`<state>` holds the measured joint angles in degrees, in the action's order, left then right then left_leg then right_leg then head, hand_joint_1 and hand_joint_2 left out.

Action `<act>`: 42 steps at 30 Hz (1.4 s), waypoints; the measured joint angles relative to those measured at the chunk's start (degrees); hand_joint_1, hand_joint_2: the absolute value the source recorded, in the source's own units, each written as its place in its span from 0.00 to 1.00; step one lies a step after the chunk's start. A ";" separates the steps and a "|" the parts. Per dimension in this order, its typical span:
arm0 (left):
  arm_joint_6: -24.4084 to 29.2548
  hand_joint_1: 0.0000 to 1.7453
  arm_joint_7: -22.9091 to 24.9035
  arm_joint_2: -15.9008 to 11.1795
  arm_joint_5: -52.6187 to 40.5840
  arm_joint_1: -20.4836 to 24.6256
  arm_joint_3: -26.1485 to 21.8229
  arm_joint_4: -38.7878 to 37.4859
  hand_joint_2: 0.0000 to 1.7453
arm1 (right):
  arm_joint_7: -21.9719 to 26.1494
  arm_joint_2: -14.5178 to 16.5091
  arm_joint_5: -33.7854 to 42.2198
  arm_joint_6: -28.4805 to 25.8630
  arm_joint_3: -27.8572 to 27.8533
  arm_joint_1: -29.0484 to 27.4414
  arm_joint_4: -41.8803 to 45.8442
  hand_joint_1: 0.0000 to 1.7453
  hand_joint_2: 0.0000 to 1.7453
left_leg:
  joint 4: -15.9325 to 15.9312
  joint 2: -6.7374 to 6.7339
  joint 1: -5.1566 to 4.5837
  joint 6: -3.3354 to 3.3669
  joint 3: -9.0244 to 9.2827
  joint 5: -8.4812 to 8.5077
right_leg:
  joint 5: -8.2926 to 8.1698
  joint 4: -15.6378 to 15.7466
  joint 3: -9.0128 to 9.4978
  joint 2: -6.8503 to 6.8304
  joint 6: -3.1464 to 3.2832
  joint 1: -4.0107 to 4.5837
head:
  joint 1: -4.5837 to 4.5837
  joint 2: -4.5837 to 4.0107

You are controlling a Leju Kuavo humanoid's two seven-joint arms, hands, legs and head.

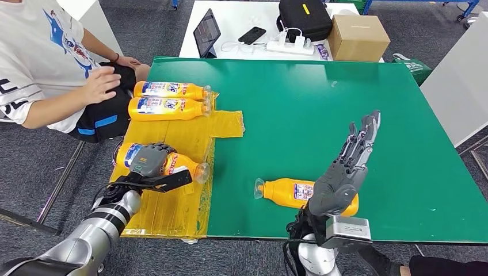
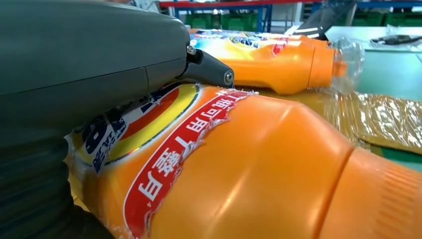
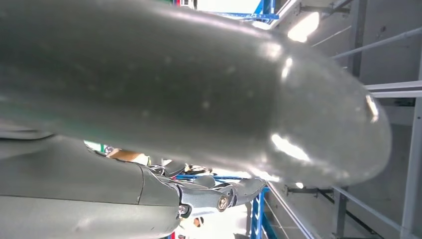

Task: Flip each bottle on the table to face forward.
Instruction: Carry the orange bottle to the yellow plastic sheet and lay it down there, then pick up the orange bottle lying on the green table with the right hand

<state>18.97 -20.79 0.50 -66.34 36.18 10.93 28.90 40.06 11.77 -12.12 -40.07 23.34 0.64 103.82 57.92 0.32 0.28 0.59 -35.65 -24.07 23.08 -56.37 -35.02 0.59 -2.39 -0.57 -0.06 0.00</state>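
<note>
Four orange bottles lie on their sides. Two of them (image 1: 172, 90) (image 1: 168, 108) lie side by side at the far end of a yellow plastic sheet (image 1: 172, 213). A third bottle (image 1: 183, 165) lies nearer on the sheet, and my left hand (image 1: 151, 163) grips it, thumb along its near side. Close up, that bottle (image 2: 249, 169) shows its red and blue label under my left hand (image 2: 89, 64). The fourth bottle (image 1: 283, 191) lies on the green table (image 1: 322, 98), cap to the left. My right hand (image 1: 345, 172) is raised above its base with fingers straight, holding nothing. The right wrist view shows that hand (image 3: 199, 89).
A person (image 1: 52, 63) sits at the table's left, one hand (image 1: 100, 83) on their lap close to the far bottles. Behind stands a white table with a tablet (image 1: 207, 31), a phone (image 1: 252, 35), a black bag (image 1: 304, 17) and a cardboard box (image 1: 358, 37).
</note>
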 joint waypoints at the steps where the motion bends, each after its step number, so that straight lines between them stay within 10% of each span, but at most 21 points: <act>1: -0.23 1.00 -0.10 -0.09 0.00 0.22 0.03 -0.36 1.00 | 0.00 -0.11 0.03 0.00 0.00 0.08 -0.17 0.00 0.00 | 0.00 0.00 0.00 0.00 0.02 0.00 | 0.00 0.00 0.02 0.00 0.00 0.00 | 0.00 0.00; 18: -0.51 1.00 -0.22 -0.57 0.02 1.31 0.78 -2.52 1.00 | 0.00 -0.73 0.04 -0.01 0.00 0.41 -1.28 0.00 0.00 | -0.01 0.00 0.00 -0.01 0.23 0.01 | 0.00 -0.02 0.22 0.00 0.01 0.00 | -0.01 0.00; 21: -1.32 1.00 -0.24 -0.63 0.01 1.42 0.84 -2.58 1.00 | 0.00 -0.80 0.51 0.00 0.01 0.48 -1.43 0.00 0.75 | -0.01 0.00 0.00 -0.01 0.24 0.01 | 0.00 -0.02 0.24 0.00 0.01 0.00 | -0.01 0.00; 22: -1.86 0.85 -0.31 -0.69 -0.01 1.48 0.91 -2.60 1.00 | 0.00 -0.86 0.80 0.02 0.03 0.55 -1.57 0.00 1.00 | -0.01 0.01 0.00 -0.01 0.25 0.01 | 0.00 -0.02 0.26 0.00 0.01 0.00 | -0.01 0.00; 24: -3.07 0.36 -0.51 -0.89 0.03 1.59 1.15 -2.65 1.00 | 0.00 -0.98 1.29 0.22 0.09 0.72 -2.00 0.00 1.00 | -0.01 0.01 0.00 -0.01 0.29 0.01 | 0.00 -0.02 0.30 0.00 0.01 0.00 | -0.01 0.00; 25: -3.67 0.10 -0.61 -0.99 0.12 1.62 1.26 -2.70 0.75 | 0.00 -1.05 1.49 0.45 0.12 0.81 -2.27 0.00 1.00 | -0.01 0.01 0.00 -0.01 0.32 0.00 | 0.00 -0.02 0.33 0.00 0.01 0.00 | -0.02 0.00; 27: -5.11 0.00 -0.62 -1.16 0.50 1.69 1.37 -2.87 0.25 | 0.00 -1.18 1.80 1.13 0.19 0.99 -3.02 0.00 1.00 | -0.02 0.01 0.00 -0.01 0.37 0.00 | 0.00 -0.02 0.38 0.00 0.01 0.00 | -0.01 0.00; 28: -6.01 0.00 -0.60 -1.24 0.84 1.74 1.37 -2.98 0.00 | 0.00 -1.23 1.92 1.57 0.21 1.08 -3.48 0.00 0.75 | -0.02 0.01 0.00 -0.01 0.39 0.00 | 0.00 -0.02 0.40 0.00 0.01 0.00 | -0.01 0.00; 31: -8.81 0.00 -1.18 -1.43 2.46 1.73 1.35 -3.23 0.00 | 0.00 -1.28 2.09 3.07 0.23 1.34 -5.01 0.00 0.00 | -0.02 0.07 0.00 -0.01 0.45 0.00 | 0.01 -0.02 0.49 -0.03 0.01 0.00 | -0.02 0.00; 38: -27.23 0.00 -15.60 -3.53 16.60 0.04 -1.28 -2.94 0.00 | 0.00 -1.11 3.16 7.57 0.25 2.81 -10.01 0.00 0.00 | -0.07 0.29 0.00 -0.07 0.94 -0.07 | 0.16 0.01 1.04 -0.18 0.02 0.00 | -0.02 0.00; 42: -29.11 0.00 -16.76 -4.09 18.27 -0.98 -2.13 -1.93 0.00 | 0.00 -1.09 3.38 7.66 0.25 3.50 -11.81 0.00 0.00 | -0.07 0.46 0.00 -0.07 1.06 -0.06 | 0.22 0.01 1.21 -0.25 -0.05 -0.01 | 0.01 0.00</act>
<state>-10.14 -37.55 -3.58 -48.06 35.20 8.80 26.97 40.06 10.68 -8.74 -32.41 23.60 4.14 92.01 57.85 0.78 0.28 0.52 -34.59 -24.13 23.30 -56.36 -33.82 0.34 -2.44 -0.58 -0.05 0.00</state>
